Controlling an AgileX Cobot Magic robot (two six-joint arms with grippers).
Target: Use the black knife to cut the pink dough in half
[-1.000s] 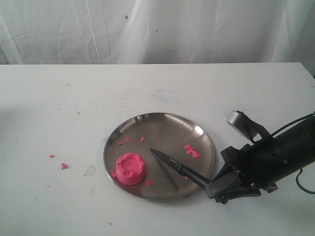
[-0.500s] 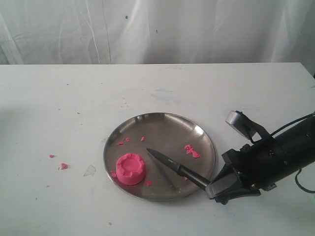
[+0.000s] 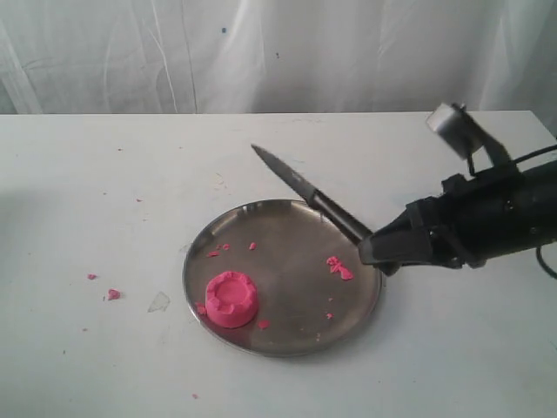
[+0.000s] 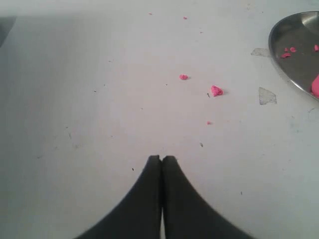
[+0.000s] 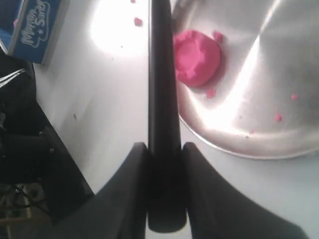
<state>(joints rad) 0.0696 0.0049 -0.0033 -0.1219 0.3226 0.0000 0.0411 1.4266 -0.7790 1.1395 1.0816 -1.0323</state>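
Right claw (image 3: 376,250) grips slim matte black knife (image 3: 300,184) above plate with dented pink dough (image 3: 231,299).

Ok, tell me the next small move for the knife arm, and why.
Probably swing the black knife over the pink dough, then lower. The right gripper holds its handle, the blade sits raised past the plate's far rim, and the dough is uncut.

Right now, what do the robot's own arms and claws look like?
The right arm is bulky matte black, with a black cable and a small grey wrist camera on a bracket above. The right claw has smooth, curved black fingers; the left claw has two matching tapered black fingers. No markings visible.
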